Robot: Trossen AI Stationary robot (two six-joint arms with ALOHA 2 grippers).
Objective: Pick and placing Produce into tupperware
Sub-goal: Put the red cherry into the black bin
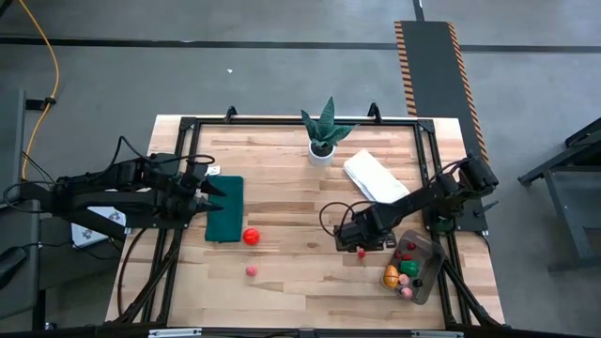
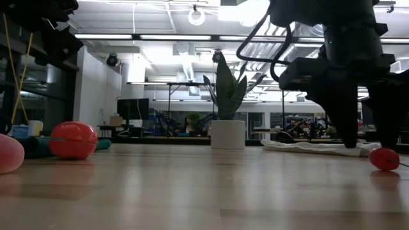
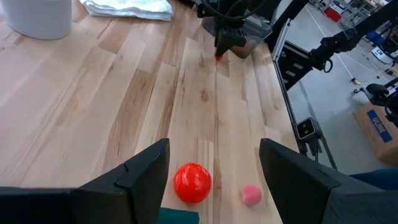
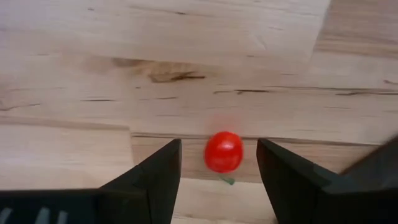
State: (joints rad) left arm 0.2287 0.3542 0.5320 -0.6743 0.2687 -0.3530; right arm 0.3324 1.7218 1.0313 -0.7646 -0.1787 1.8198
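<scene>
The right tool [image 4: 217, 165] stands low over the tabletop [image 1: 291, 188] with its fingers spread and empty, and the small red fruit [image 4: 223, 151] lies on the wood squarely between the two fingertips, touching neither. That is the relation the coming pick turns on: the fruit is round, with no long axis to line up with, so closing would seem to need no turn of the wrist, only a slight drop. In the high view this fruit [image 1: 361, 252] sits at about 4 o'clock from the tabletop's centre, and the tupperware [image 1: 413, 268] lies just beyond it toward 4 o'clock, already holding several pieces of produce, so the right arm is plainly the nearer one for both. Farther off, toward 8 o'clock, a larger red fruit [image 1: 251, 237] rests against the edge of a dark green mat [image 1: 223, 208], and a small pink fruit [image 1: 251, 270] lies a little nearer the front edge. The left tool [image 1: 214, 188] hovers over the mat at 9 o'clock, fingers spread, holding nothing.
</scene>
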